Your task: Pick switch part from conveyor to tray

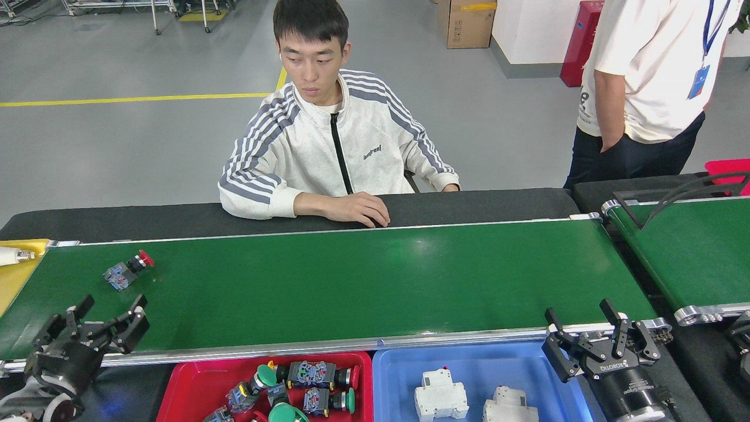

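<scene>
Head view: the switch part (126, 270) lies on the conveyor (351, 281) near its left end. Left gripper (96, 325) hovers near it, fingers spread, empty. Right gripper (592, 343), apparently also spread, hangs beside the blue tray (398, 375).

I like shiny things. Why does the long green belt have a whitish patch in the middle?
In the head view, that pale patch is glare: the glossy green conveyor belt mirrors overhead light near its far rail. The small red-capped switch part stays sharp, casting only a faint reflection.
</scene>
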Tool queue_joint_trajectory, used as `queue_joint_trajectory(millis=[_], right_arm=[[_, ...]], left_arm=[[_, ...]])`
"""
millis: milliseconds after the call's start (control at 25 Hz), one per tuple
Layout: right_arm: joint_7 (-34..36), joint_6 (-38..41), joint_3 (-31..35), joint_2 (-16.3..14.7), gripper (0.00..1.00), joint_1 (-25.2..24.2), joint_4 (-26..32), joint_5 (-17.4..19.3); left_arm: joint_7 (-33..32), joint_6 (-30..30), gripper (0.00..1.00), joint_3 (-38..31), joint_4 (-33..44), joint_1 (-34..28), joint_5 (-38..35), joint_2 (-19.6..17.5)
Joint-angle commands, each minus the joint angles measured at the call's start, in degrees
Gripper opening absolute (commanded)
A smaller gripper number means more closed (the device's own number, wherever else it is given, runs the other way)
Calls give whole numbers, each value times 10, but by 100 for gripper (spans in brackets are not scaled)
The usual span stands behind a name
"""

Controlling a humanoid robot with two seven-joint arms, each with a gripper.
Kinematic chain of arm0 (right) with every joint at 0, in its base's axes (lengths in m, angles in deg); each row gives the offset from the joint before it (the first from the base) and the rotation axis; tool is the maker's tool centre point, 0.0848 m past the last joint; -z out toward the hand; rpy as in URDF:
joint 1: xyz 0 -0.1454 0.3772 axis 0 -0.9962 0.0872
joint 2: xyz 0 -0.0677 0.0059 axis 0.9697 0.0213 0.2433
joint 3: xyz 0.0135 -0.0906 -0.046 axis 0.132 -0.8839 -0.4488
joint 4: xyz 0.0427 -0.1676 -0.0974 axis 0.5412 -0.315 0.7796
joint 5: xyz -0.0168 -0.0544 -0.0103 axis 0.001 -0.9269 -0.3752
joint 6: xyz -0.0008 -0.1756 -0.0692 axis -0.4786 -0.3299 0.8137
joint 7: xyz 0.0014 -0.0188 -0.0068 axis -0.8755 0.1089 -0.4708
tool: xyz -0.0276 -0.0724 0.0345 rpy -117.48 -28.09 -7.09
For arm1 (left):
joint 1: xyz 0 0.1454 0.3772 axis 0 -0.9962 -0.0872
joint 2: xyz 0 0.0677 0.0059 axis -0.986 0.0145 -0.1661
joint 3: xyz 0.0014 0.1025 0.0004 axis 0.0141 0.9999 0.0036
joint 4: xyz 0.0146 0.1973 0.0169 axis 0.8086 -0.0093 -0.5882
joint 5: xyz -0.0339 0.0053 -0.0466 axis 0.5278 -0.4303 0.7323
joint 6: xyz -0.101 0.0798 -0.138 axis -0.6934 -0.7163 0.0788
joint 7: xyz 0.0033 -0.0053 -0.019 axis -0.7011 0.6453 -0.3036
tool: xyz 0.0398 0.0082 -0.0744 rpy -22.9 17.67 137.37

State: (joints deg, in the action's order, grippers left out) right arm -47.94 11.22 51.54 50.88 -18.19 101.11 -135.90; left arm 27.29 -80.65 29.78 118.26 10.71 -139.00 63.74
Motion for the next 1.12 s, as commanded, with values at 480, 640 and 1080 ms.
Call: queue_joint_trajectory(millis=[480, 640, 1080], right_arm=[[1, 43, -42, 0, 100, 50, 5, 1], [1, 60, -51, 1, 100, 61, 5, 1], [5, 152, -60, 12, 100, 79, -11, 1]], left_arm=[[102, 114, 99, 26, -331, 140, -26, -87], [103, 119, 93, 20, -373, 140, -18, -107], [97, 135, 33, 22, -405, 140, 100, -124]])
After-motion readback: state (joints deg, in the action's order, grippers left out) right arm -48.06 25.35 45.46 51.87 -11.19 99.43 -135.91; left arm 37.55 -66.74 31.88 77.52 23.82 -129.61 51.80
